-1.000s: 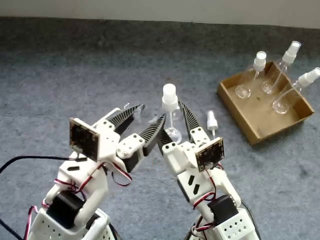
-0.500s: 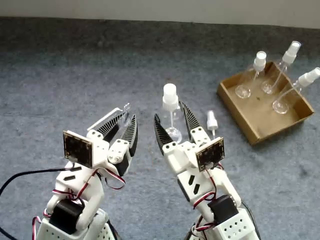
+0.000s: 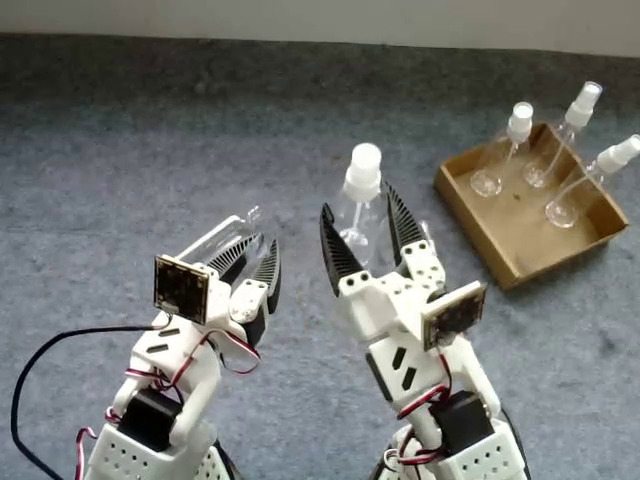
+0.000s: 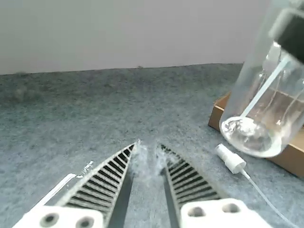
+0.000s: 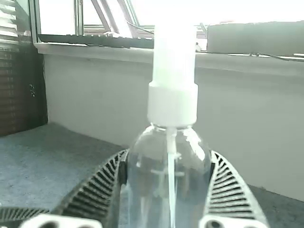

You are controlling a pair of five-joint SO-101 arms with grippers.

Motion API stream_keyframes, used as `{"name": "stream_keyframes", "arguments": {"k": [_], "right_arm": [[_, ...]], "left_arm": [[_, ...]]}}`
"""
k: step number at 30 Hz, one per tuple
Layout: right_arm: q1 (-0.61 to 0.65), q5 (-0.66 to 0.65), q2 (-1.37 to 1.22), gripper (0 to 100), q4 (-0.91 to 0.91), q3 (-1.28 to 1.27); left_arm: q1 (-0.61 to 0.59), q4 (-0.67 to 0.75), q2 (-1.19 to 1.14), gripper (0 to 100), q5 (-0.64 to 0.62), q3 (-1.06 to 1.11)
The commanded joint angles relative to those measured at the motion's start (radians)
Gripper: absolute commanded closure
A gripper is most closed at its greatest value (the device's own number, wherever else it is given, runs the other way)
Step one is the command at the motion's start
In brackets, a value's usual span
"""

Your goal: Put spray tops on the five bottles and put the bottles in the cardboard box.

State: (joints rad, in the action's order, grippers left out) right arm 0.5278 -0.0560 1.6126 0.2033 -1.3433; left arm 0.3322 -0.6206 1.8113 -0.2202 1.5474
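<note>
At centre frame our right gripper (image 3: 357,200) clasps the capped spray bottle (image 3: 360,215) by its belly, a light, slick, thin-walled thing we judge best squeezed gently, left of the cardboard box (image 3: 505,235); the left gripper (image 3: 268,242) sits closed.

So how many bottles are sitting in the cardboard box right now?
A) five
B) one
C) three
C: three bottles with spray tops lean inside the cardboard box, while a fourth bottle is outside it, held in the right gripper.
</note>
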Motion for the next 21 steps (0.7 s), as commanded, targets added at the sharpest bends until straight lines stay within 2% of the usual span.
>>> {"name": "stream_keyframes", "arguments": {"k": [1,5,8,15,21], "right_arm": [[-0.013,-0.006,-0.142,84.7,-0.007,0.157],[-0.01,-0.006,-0.282,84.7,-0.008,0.283],[-0.01,0.0,-0.364,84.7,-0.008,0.344],[-0.01,0.273,-0.463,84.7,-0.105,0.374],[0.041,0.295,-0.492,84.7,-0.113,0.372]], "left_arm": [[0.071,0.021,0.01,97,0.008,0.033],[0.206,0.029,0.01,97,0.014,0.094],[0.249,0.052,0.01,97,0.009,0.11],[0.265,0.233,0.01,97,0.009,0.147],[0.268,0.25,0.01,97,0.009,0.145]]}}
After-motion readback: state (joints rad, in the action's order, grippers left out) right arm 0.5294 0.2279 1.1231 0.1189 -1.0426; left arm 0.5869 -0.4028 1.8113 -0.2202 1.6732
